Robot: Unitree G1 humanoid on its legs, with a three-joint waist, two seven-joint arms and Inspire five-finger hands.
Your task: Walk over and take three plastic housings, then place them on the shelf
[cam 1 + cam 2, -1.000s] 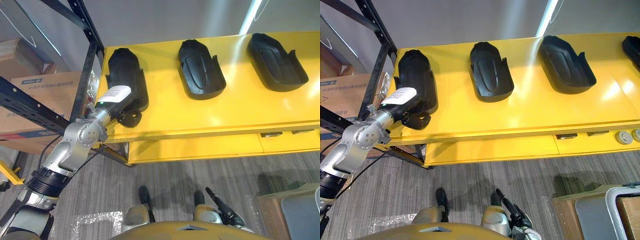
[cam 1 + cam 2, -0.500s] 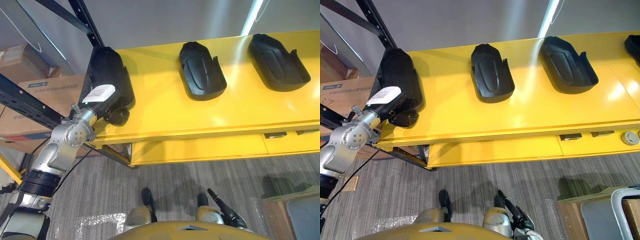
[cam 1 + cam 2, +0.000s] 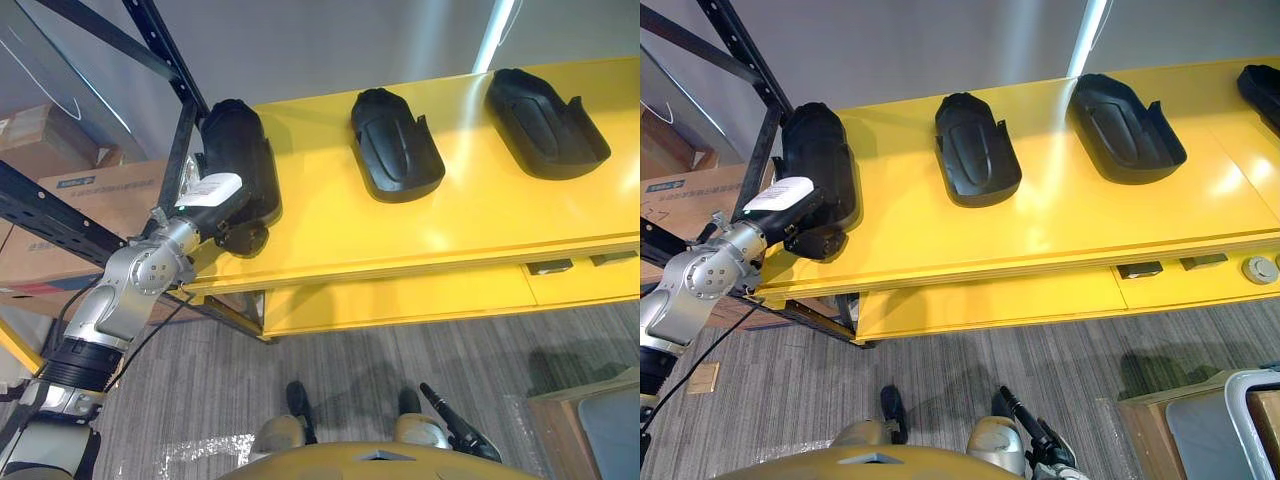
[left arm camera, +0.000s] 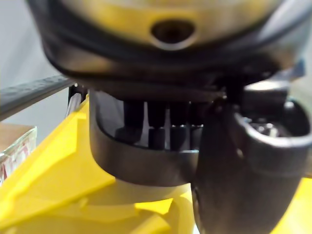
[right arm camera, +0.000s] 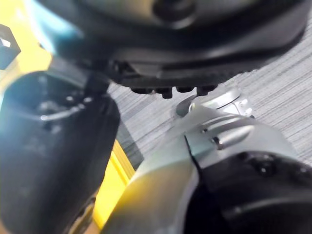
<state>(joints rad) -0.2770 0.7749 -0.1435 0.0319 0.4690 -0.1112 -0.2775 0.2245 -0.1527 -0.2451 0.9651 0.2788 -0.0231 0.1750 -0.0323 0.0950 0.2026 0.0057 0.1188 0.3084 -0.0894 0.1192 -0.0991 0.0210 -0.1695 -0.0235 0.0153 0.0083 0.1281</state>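
The leftmost plastic housing (image 3: pixel 238 150), at the yellow table's (image 3: pixel 480 225) left end with a second housing (image 3: pixel 395 145) and a third housing (image 3: pixel 545 125) further right, looks like a stiff, light, smooth shell, best taken by its raised rim. The left robot hand (image 3: pixel 222 208) grasps its near end, fingers (image 4: pixel 156 124) hooked inside the wall and thumb outside. The right robot hand (image 3: pixel 452 425) hangs low, open and empty.

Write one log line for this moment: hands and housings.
left hand: gripping left housing at yellow bench left end | right hand: idle, hanging low | middle housing, right housing: lying on bench
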